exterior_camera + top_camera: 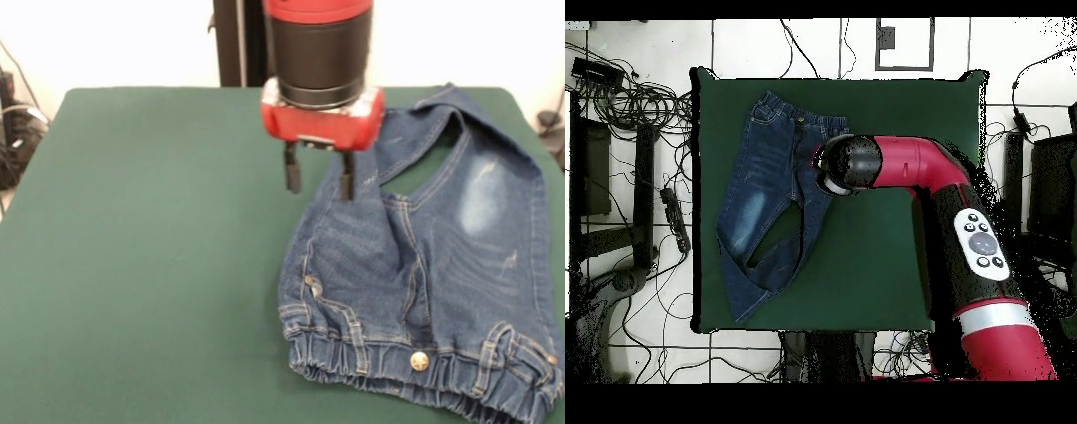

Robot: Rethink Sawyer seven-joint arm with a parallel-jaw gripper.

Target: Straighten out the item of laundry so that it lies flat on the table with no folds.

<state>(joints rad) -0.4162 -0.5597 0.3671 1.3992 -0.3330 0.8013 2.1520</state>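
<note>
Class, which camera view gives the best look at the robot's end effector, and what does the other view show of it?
The front view shows the end effector best: its two dark fingers hang apart, open, empty, just above the edge of the jeans. In the overhead view the red and black arm covers it, so its fingers cannot be seen there.

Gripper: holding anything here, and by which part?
Nothing is held. The gripper is open, fingers empty, hanging beside the jeans' leg edge.
</note>
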